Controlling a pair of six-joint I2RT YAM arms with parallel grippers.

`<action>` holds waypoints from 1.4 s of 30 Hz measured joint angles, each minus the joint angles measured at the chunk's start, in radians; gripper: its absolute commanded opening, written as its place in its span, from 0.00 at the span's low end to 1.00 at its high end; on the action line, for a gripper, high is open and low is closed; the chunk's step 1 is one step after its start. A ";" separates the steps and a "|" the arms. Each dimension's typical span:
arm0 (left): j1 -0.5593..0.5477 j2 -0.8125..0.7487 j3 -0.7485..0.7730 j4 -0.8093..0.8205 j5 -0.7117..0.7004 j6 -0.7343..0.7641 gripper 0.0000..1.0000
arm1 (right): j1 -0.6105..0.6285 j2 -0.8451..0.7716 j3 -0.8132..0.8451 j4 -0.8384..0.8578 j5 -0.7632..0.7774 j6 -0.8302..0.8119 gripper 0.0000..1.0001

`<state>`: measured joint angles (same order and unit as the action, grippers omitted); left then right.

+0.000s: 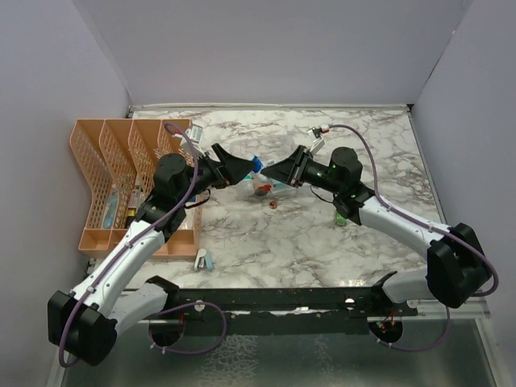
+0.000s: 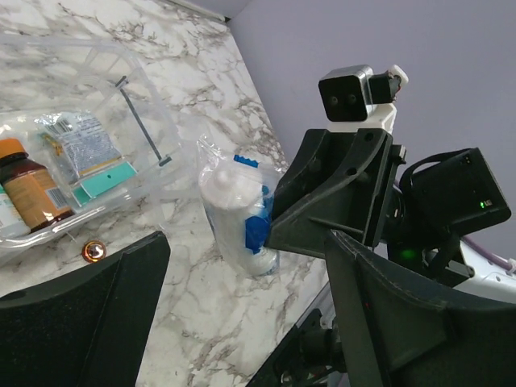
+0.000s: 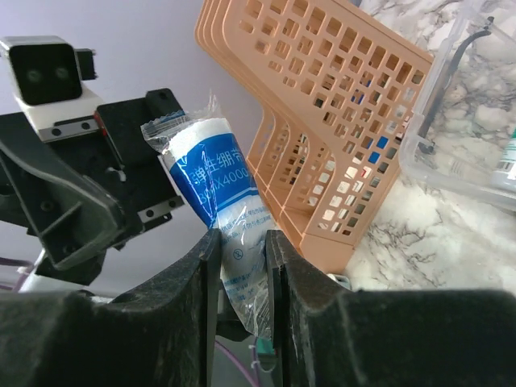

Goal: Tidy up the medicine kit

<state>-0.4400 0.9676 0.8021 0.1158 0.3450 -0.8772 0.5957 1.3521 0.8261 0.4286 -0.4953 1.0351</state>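
Our right gripper (image 3: 242,244) is clamped on a plastic-wrapped bandage roll (image 3: 211,172), a finger pressing each side of the wrapper's lower half while the white, blue-labelled roll stands out above the fingertips, tilted a little. The roll hangs just beside the medicine kit (image 2: 97,56), off one short end of it; the wrapper's tail is well clear of the marble table (image 1: 266,242). Our left gripper (image 2: 246,244) faces the roll from the other side of the kit's end, its fingers spread wide and touching nothing, the roll showing between them in the left wrist view. The kit itself sits on the table between the two wrists, and through its clear plastic we see an amber bottle (image 2: 28,187), a silvery sachet (image 2: 81,143) and a teal card (image 2: 103,181). A small copper-coloured disc (image 2: 94,251) lies on the marble just outside the kit's near wall. The orange lattice organizer (image 1: 121,181) stands well apart from the kit, on the left arm's side.
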 measured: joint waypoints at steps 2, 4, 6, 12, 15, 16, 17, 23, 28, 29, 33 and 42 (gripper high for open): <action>0.000 0.032 0.003 0.014 0.010 -0.028 0.71 | 0.000 0.019 0.010 0.029 0.000 0.043 0.27; 0.000 0.056 0.005 0.021 0.013 -0.050 0.64 | 0.000 0.037 0.010 0.053 -0.002 0.086 0.27; 0.000 0.070 0.005 0.033 0.012 -0.074 0.60 | 0.000 0.056 0.010 0.076 -0.007 0.119 0.27; 0.000 0.074 0.004 0.067 -0.014 -0.124 0.53 | 0.000 0.093 0.011 0.126 -0.024 0.184 0.27; 0.000 0.077 0.004 0.080 -0.023 -0.135 0.55 | 0.000 0.098 0.014 0.138 -0.034 0.198 0.27; 0.000 0.080 0.004 0.087 -0.023 -0.138 0.55 | 0.000 0.101 0.016 0.142 -0.037 0.201 0.27; 0.000 0.086 0.004 0.093 -0.023 -0.142 0.55 | 0.000 0.103 0.018 0.145 -0.040 0.206 0.27; 0.000 0.118 0.004 0.113 -0.023 -0.151 0.42 | 0.001 0.122 0.020 0.172 -0.056 0.234 0.27; 0.003 0.118 0.003 0.119 -0.034 -0.149 0.32 | 0.001 0.143 0.039 0.192 -0.076 0.245 0.34; 0.003 0.118 0.003 0.124 -0.039 -0.146 0.30 | 0.001 0.145 0.043 0.192 -0.080 0.244 0.38; 0.002 0.121 0.006 0.125 -0.047 -0.119 0.29 | 0.001 0.146 0.054 0.182 -0.095 0.204 0.51; 0.002 0.205 0.130 0.018 -0.059 -0.021 0.29 | 0.001 0.106 0.084 -0.045 -0.038 -0.025 0.54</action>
<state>-0.4385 1.1728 0.9325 0.1341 0.2863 -0.8978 0.5964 1.4586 0.9096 0.3840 -0.5331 1.0100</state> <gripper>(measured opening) 0.311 0.544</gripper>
